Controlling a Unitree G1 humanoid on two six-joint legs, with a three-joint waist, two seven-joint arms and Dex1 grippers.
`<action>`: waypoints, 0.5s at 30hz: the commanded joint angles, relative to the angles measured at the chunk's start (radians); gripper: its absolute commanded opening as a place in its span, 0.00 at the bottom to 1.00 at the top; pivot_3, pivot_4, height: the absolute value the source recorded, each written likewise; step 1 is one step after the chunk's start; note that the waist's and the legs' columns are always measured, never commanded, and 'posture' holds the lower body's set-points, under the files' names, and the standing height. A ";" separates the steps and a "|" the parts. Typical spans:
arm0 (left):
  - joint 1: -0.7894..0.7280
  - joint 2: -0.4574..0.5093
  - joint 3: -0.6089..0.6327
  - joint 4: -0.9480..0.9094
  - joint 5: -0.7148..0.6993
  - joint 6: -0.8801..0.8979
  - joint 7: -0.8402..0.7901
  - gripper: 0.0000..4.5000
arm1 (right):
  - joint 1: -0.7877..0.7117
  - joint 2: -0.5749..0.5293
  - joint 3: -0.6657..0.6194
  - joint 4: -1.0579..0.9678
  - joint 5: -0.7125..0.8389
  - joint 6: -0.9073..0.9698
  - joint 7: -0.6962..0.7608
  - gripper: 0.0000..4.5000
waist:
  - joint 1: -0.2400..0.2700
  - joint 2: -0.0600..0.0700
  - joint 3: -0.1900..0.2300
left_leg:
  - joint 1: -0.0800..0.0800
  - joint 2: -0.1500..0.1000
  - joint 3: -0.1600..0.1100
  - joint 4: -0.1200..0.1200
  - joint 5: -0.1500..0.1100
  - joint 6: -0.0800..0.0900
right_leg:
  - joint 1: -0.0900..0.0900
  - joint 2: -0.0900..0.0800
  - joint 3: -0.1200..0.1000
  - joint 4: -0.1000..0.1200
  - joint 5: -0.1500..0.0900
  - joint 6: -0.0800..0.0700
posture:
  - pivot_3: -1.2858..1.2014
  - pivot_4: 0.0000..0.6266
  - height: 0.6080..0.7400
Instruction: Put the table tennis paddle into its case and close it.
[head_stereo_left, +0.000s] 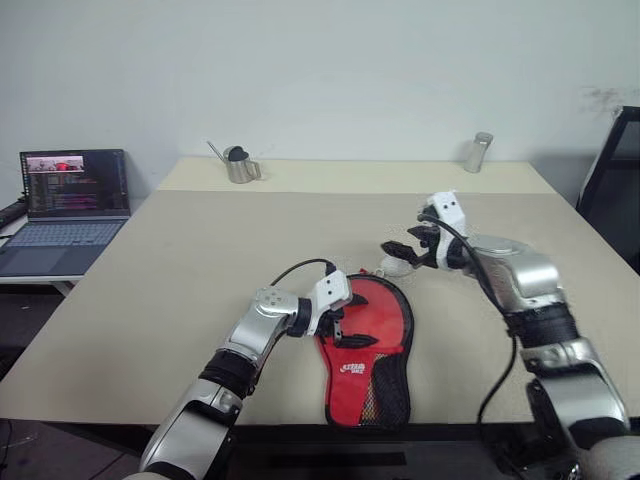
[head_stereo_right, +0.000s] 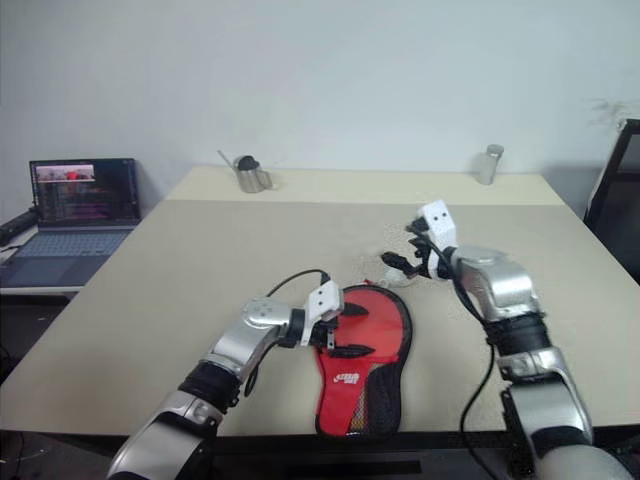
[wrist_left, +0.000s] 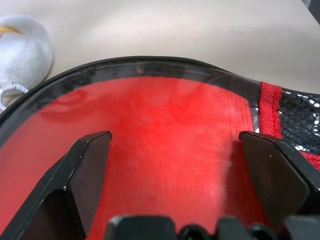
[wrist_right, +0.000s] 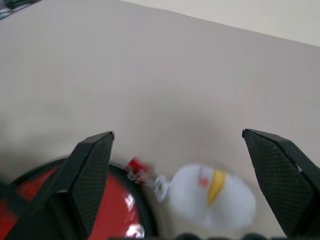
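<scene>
Red with black edging and a mesh pocket, the case (head_stereo_left: 367, 350) lies flat beneath the released left gripper.

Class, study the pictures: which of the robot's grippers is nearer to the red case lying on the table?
Left. The left gripper hangs open right over the case. The right gripper, also open, is beyond its far edge, above the white keychain toy.

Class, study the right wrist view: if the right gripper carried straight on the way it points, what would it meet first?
Probably the small white charm clipped at the case edge; it lies between the open right gripper fingers. Depth is uncertain.
</scene>
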 joint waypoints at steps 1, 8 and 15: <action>0.019 -0.001 -0.017 -0.017 0.010 -0.004 -0.005 0.99 | -0.077 0.021 -0.034 0.193 -0.051 -0.141 -0.043 1.00 | 0.002 0.000 0.000 | 0.000 0.000 0.000 0.000 0.000 0.000 | 0.000 0.000 0.000 0.000 0.000 0.000 | 0.52 0.24 1.00; 0.045 0.012 -0.021 -0.054 0.010 0.011 -0.009 0.99 | -0.169 0.057 -0.058 0.531 -0.119 -0.318 -0.090 1.00 | -0.001 0.001 0.000 | 0.000 0.000 0.001 -0.001 0.000 0.000 | 0.000 0.000 0.001 -0.001 0.000 0.000 | 0.52 0.24 1.00; 0.042 0.018 -0.020 -0.046 0.015 0.004 -0.005 0.99 | -0.175 0.099 -0.104 0.621 -0.115 -0.301 -0.062 1.00 | -0.002 0.002 -0.001 | 0.000 0.000 0.001 -0.001 0.000 0.000 | 0.000 0.000 0.001 0.000 0.000 0.000 | 0.52 0.24 1.00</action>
